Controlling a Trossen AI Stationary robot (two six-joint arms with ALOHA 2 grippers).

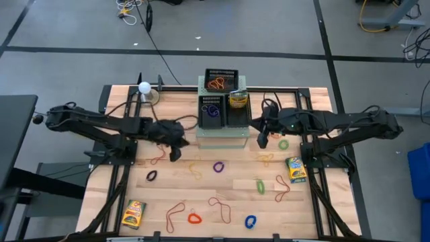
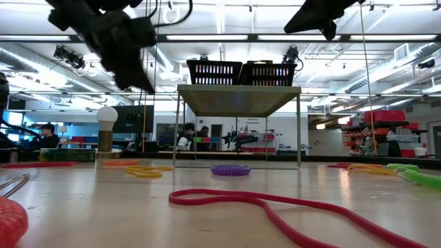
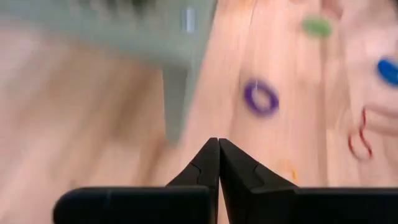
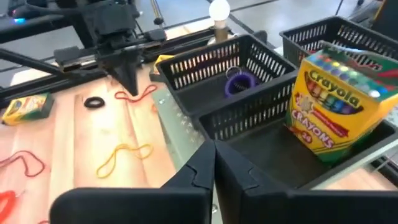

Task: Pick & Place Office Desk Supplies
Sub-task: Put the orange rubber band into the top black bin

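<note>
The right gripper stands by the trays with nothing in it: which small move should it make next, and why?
Probably swing the right gripper out toward the green loop lying close by on the table. Its jaws are shut and empty, and the crayon box already stands in its mesh tray.

Left arm: we see it reaching in from the left edge toward the middle, stretched nearly level, wrist bent downward.
Left tool (image 1: 175,154): our view past its fingers (image 3: 208,163) shows the two tips pressed together, nothing between them; it hangs above the desk.
Right arm: we see it reaching in from the right edge toward the middle, mirroring the other.
Right tool (image 1: 263,141): fingers (image 4: 205,163) closed tip to tip, empty, raised clear of the desk.
</note>
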